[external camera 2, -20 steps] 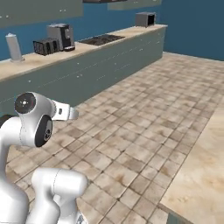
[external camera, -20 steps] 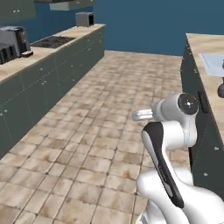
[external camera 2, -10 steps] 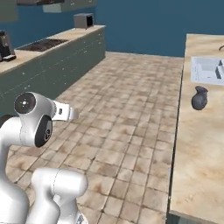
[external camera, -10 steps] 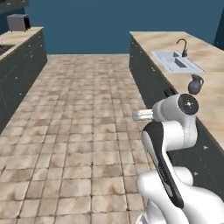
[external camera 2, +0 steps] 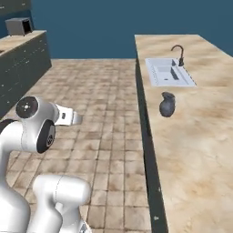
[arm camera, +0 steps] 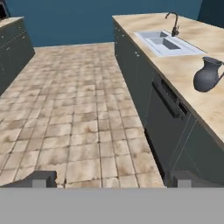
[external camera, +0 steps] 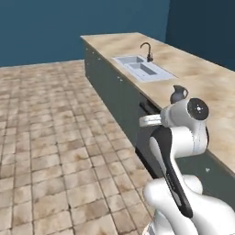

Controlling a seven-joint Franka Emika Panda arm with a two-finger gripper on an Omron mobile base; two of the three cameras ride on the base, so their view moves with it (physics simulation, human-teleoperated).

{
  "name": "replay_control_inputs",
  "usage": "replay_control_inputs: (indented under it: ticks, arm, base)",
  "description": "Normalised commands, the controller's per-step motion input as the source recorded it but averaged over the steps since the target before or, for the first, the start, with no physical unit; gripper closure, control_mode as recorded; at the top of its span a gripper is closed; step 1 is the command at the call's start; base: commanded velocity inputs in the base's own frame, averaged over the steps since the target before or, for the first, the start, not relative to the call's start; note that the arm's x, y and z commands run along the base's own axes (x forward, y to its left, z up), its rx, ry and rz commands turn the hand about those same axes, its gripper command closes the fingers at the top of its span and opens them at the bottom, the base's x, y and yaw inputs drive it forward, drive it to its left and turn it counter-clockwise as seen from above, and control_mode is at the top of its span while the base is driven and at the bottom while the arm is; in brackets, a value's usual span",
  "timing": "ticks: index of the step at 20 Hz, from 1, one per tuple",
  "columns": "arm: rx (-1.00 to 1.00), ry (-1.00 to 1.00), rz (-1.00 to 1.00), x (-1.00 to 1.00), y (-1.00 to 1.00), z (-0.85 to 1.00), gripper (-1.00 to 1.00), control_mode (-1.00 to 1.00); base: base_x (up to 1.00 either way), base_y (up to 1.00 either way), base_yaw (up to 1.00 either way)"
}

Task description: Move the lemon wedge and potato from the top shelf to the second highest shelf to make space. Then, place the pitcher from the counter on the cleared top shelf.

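Note:
The pitcher [external camera: 178,94] [external camera 2: 167,104] [arm camera: 208,75], a dark blue-grey vessel with a round belly and narrow neck, stands upright on the beige counter [external camera: 215,92] [external camera 2: 200,145] [arm camera: 188,70], a little nearer than the sink. In the hand view my gripper [arm camera: 111,179] is open, its two dark fingertips [arm camera: 43,177] far apart with nothing between them. It hangs over the tiled floor, well short of the pitcher, which lies up and to the right. The lemon wedge, the potato and both shelves are out of view.
A sink [external camera: 142,68] [external camera 2: 168,73] [arm camera: 166,41] with a dark faucet [external camera 2: 178,53] is set into the counter beyond the pitcher. Grey-green cabinet fronts [arm camera: 168,118] run under it. Another counter with a dark box [external camera 2: 18,27] lies far left across the tiled floor [arm camera: 87,113].
The whole scene has swung as the base turned: the far cabinets slid off to the left, and the counter with sink and pitcher came closer. The gripper stays open.

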Motion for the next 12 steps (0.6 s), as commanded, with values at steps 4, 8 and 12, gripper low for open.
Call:
replay_control_inputs:
  ticks: [4,8,12]
  arm:
    - [0.00,0.00,0.00,0.00,0.00,0.00,-1.00,1.00]
    - [0.00,0.00,0.00,0.00,0.00,0.00,-1.00,1.00]
    - [0.00,0.00,0.00,0.00,0.00,0.00,-1.00,1.00]
  base:
    - [0.79,0.21,-0.46]
    - [0.70,0.31,-0.42]
    - [0.68,0.35,-0.36]
